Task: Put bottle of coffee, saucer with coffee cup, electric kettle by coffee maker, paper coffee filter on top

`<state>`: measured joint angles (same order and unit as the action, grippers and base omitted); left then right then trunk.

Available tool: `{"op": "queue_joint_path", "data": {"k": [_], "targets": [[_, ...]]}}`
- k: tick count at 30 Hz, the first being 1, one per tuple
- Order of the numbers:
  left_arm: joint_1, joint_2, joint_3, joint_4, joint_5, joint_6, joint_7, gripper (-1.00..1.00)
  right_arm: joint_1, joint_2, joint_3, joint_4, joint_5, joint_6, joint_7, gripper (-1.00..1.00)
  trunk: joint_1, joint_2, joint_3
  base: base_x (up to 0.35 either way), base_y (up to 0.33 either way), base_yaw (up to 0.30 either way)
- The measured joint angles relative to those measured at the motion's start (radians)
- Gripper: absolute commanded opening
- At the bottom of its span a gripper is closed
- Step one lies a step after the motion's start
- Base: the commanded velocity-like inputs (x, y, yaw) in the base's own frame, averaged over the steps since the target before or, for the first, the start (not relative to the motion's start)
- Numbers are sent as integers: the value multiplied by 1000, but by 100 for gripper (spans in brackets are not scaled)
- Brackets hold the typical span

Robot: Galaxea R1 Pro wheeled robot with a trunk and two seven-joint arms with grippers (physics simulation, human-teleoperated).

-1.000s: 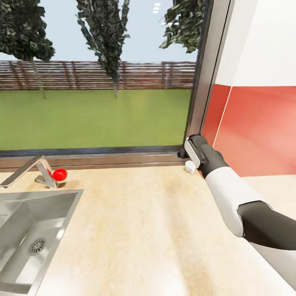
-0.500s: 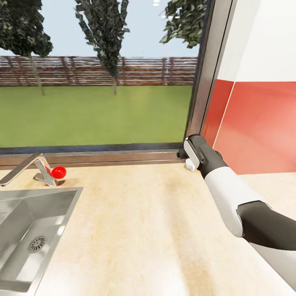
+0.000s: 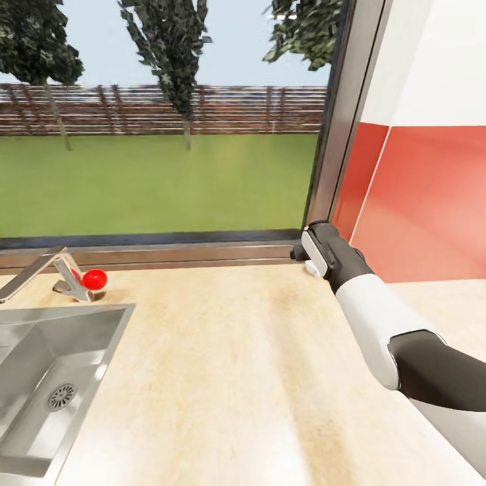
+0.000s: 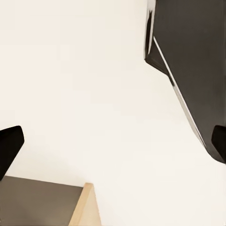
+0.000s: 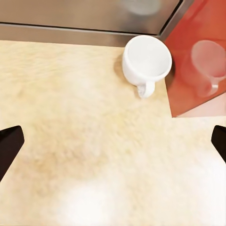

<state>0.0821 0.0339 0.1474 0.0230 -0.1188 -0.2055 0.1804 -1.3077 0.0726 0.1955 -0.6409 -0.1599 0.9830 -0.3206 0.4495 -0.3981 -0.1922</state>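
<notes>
Right claw [image 5: 113, 141]: jaws spread wide, nothing between them. In the right wrist view the two black fingertips [image 5: 9, 146] sit at opposite frame edges with bare light beige wood-grain surface [image 5: 80, 141] between and beneath them.

Tiny white coffee cup with a small side handle [image 5: 146, 63]: upright on the surface, ahead of the right claw and beyond its fingertips, apart from both. Handle points back toward the claw. Cup stands in the back corner, just beside the grey metal window sill [image 5: 70, 21] on its far side and the glossy red wall panel [image 5: 197, 56] to the side; a faint reflection of the cup shows in the panel.

Head view: right arm reaches forward across the surface [image 3: 223, 378] to the corner where the window frame [image 3: 337, 135] meets the red panel [image 3: 418, 202]. The wrist housing covers the claw [image 3: 304, 253]; a sliver of the cup [image 3: 311, 268] shows just below it.

Well off to the left of the right claw: stainless steel sink [image 3: 47, 385] set into the surface, metal tap [image 3: 40, 273], small red ball [image 3: 94, 279] beside the tap base.

Left claw [image 4: 113, 146]: jaws spread, black fingertips [image 4: 9, 150] at the frame edges, nothing held. Ahead of it a plain white wall and a dark board [image 4: 188, 56].
</notes>
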Motion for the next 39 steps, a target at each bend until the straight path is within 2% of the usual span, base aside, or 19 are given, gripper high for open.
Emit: {"op": "queue_joint_path", "data": {"k": [11,18,23,25,27,28,30,34,39], "targets": [[0,1,-1,0,-1,-2,0,100,3,1,2,6,1,-20,0,100,0,0,-12,0,0,0],[0,0,-1,0,-1,-2,0,100,3,1,5,20,2,-102,2,100,0,0,-13,0,0,0],[0,0,-1,0,-1,-2,0,100,4,-1,7,75,3,-111,3,100,0,0,-13,0,0,0],[0,0,-1,0,-1,-2,0,100,2,-2,5,142,2,-126,3,100,0,0,-13,0,0,0],[0,0,0,0,-1,-2,0,100,-4,-2,3,225,2,-181,6,100,0,0,-13,0,0,0],[0,1,-1,0,-1,-2,0,100,-14,-2,3,279,2,-239,17,100,0,0,-13,0,0,0],[0,1,-1,0,-1,-2,0,100,-29,-3,4,336,4,-300,46,100,0,0,-13,0,0,0],[0,0,-1,0,-1,-2,0,100,-47,-6,6,379,8,-341,115,100,0,0,-13,0,0,0],[0,1,-1,0,-1,-2,0,100,-69,-8,10,386,9,-349,135,100,0,0,-13,0,0,0]]}}
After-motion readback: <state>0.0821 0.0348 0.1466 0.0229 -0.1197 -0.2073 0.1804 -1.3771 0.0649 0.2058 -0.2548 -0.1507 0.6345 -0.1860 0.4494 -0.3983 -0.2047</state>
